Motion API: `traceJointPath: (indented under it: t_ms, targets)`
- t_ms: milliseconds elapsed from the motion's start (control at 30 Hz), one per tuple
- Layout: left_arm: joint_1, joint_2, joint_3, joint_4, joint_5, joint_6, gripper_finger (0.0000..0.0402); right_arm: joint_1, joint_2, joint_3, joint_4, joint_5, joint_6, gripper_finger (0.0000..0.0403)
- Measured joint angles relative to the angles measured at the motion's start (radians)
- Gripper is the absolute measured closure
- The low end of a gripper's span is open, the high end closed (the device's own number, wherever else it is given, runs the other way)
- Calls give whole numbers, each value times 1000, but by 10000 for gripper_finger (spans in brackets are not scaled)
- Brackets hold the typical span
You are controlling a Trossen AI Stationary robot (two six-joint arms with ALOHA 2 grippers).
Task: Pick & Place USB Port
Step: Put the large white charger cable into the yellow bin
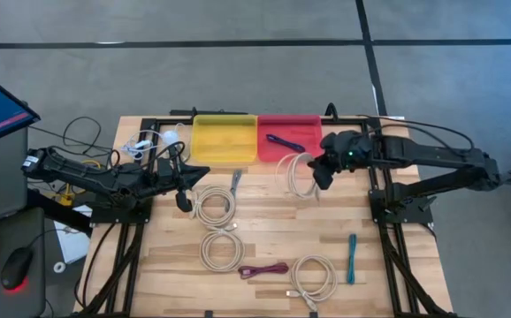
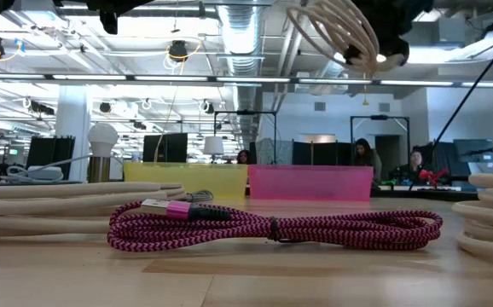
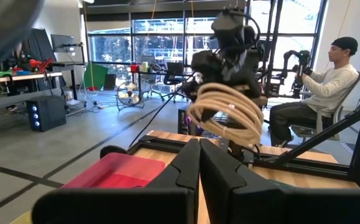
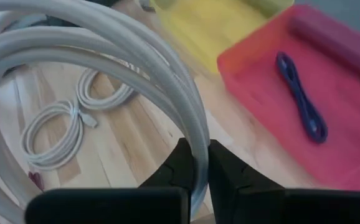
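My right end effector (image 1: 319, 176) is clamped on a coiled cream USB cable (image 1: 296, 173), hanging it just beside the red plastic tray (image 1: 308, 122), which lies beyond. The left end effector (image 1: 183, 200), shut and empty, waits farther from that tray.

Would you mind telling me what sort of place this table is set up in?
Probably an open-plan robotics lab or workshop: exposed ceiling ducts, rows of desks with monitors, and a seated person working another robot rig behind the table.
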Motion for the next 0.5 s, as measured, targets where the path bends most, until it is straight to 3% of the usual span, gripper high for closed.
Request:
traceJointPath:
  t_ms: [300,500]
  targets:
    - [0,0,0,2,0,-6,390,0,4,16,56,27,-20,388]
    - [51,0,0,10,26,-197,390,-6,23,16,119,26,-31,388]
